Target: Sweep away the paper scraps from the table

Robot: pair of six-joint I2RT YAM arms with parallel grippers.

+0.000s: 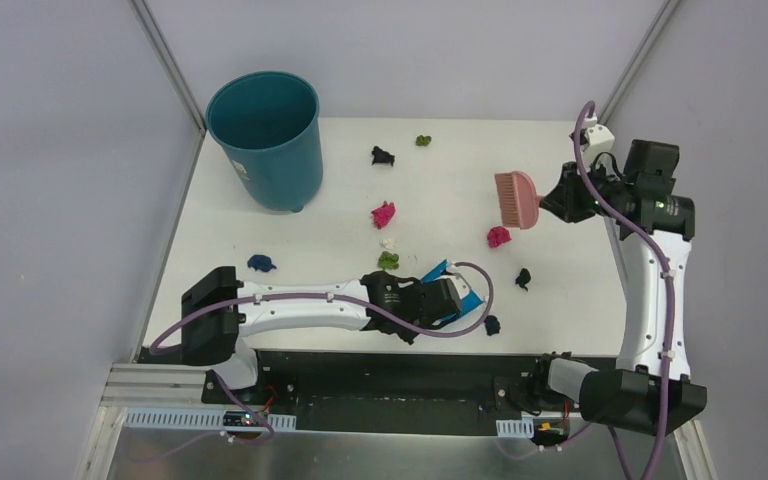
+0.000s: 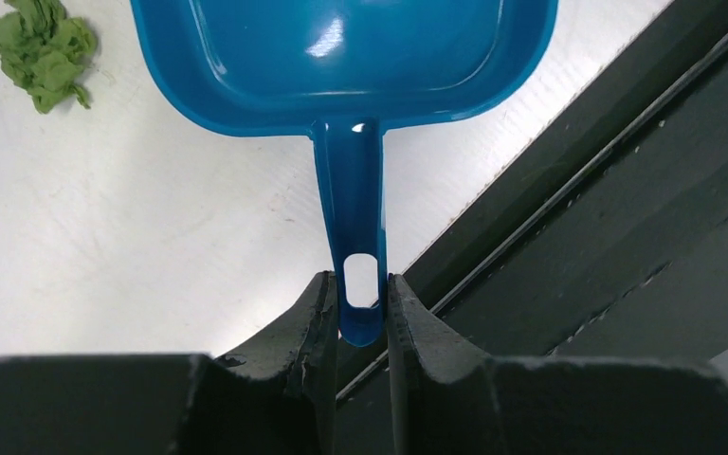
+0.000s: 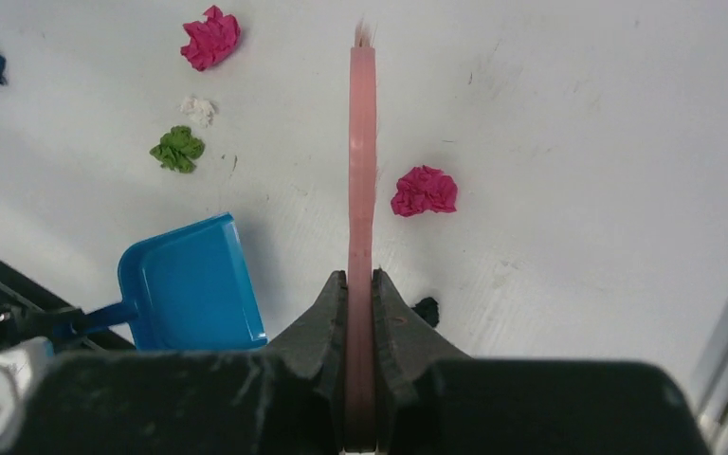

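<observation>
Paper scraps [image 1: 384,214] lie loose across the mid table [image 1: 290,240], none betw. either set of jaws. Nearest the left gripper [image 2: 360,289] is a green scrap [image 2: 43,47]. In the left wrist view it sits off the upper-left corner of the blue dustpan [image 2: 341,57], apart from the rim. A white scrap [image 1: 388,242] lies just beyond it. A dark scrap [image 1: 492,325] sits by the table's near edge, just right of the pan.

Left jaws are narrow, pinching the end of the pan's handle from both sides; the pan is held off the table.

Nearest the right gripper [image 3: 360,284] is a magenta scrap [image 3: 424,190], just right of the pink brush [image 3: 362,142] in the right wrist view, not touching it. A small black scrap [image 3: 427,308] shows beside the right finger. Right jaws are clamped tight on the brush handle, brush seen edge-on.

Farther out: dark blue scrap [image 1: 261,263] behind the left arm; far black scrap [image 1: 382,156] + olive scrap [image 1: 424,140] at the far side, right of the teal bin [image 1: 265,140].
</observation>
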